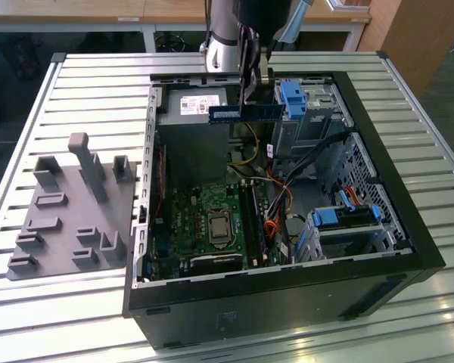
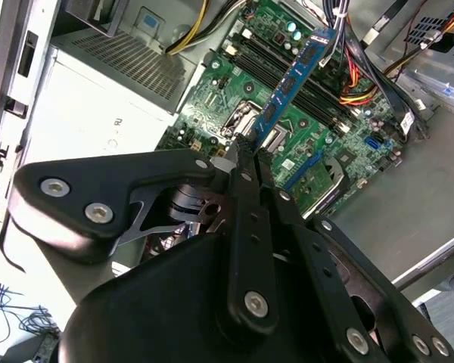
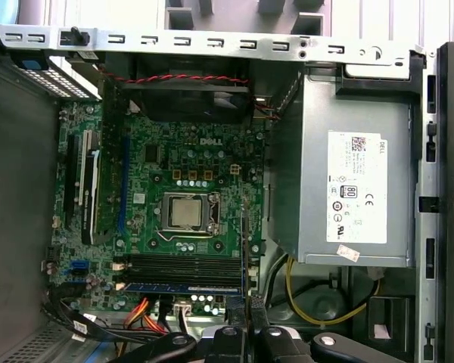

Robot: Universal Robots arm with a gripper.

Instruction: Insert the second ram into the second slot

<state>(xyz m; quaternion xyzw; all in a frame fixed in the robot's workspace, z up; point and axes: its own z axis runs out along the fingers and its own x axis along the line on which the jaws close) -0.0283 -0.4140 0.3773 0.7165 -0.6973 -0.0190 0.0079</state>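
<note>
Pincer [image 1: 251, 100] clenched on memory stick [image 1: 227, 113], long edge down, high above motherboard [image 1: 204, 219]; grip leaves contact edge free for slot entry.

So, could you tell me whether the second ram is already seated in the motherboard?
No: in the exterior view the tool holds the second ram up above the motherboard.

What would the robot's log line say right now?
tool shut on second ram | ram level, in the air above the open case | not yet in a slot
</note>
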